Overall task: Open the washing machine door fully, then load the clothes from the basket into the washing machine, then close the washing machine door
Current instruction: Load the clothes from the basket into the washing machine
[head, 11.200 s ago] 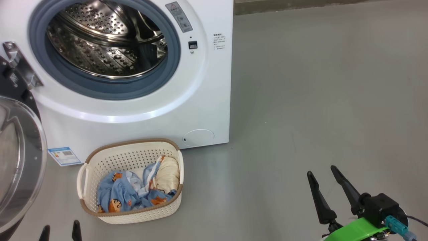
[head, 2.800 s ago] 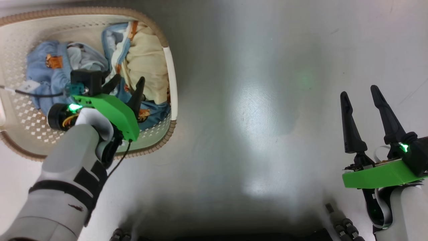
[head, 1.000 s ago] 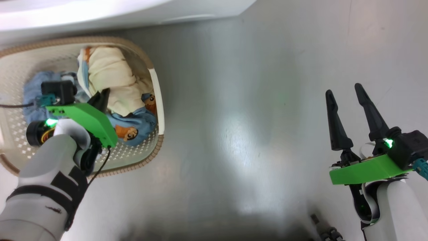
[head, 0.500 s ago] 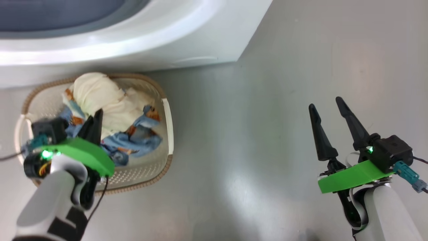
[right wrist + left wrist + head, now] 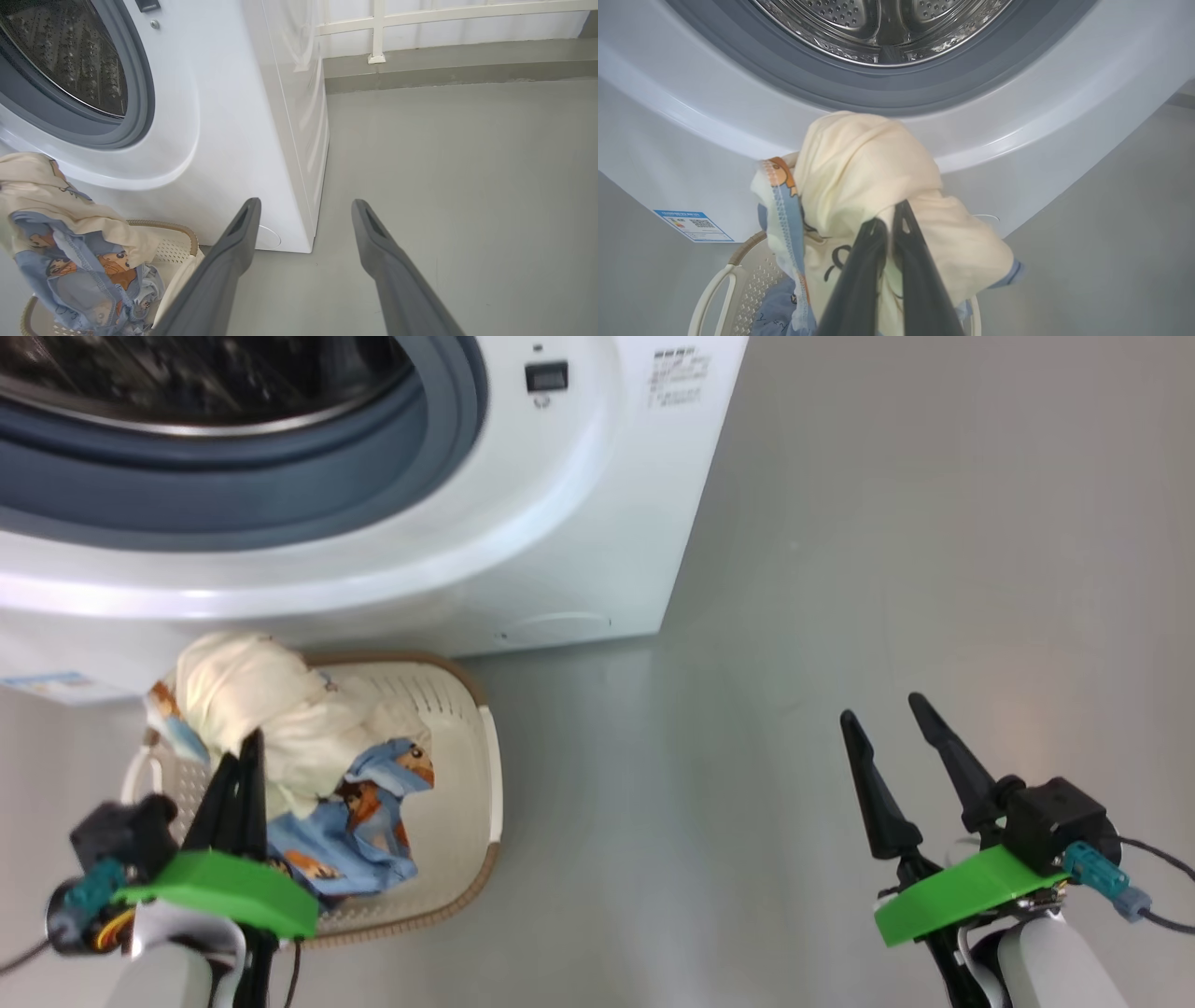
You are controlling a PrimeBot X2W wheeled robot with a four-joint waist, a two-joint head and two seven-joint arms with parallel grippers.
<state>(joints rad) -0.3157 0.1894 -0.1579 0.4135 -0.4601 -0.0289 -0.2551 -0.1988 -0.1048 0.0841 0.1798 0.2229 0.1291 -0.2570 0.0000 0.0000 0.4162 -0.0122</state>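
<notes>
Two garments make up the clothes point(image 5: 252, 709) as far as I can count, one cream piece and one blue printed piece, bunched into a single bundle. In the head view the left gripper point(image 5: 245, 751) has its jaws pressed together on the cream cloth. It holds the bundle up in front of the washing machine point(image 5: 579, 523), below its round opening. The blue tail hangs into the one basket point(image 5: 492, 803), which sits at the foot of the washing machine. The lift looks meant to clear the basket rim before the bundle goes up into the opening. The right gripper point(image 5: 880, 711), second of two, hovers to the right of the washing machine over bare floor point(image 5: 887, 523). Its jaws are spread wide and hold nothing, and it is probably kept clear of the carrying arm. In the left wrist view the two fingers point(image 5: 859, 270) pinch a fold of cream cloth directly below the uncovered drum point(image 5: 882, 18). One blue label point(image 5: 693, 225) sits low on the left of the washing machine's front. In the right wrist view that arm's two fingers point(image 5: 233, 242) stand wide apart, pointing near the washing machine's right front corner, with one white railing point(image 5: 378, 28) behind it.
</notes>
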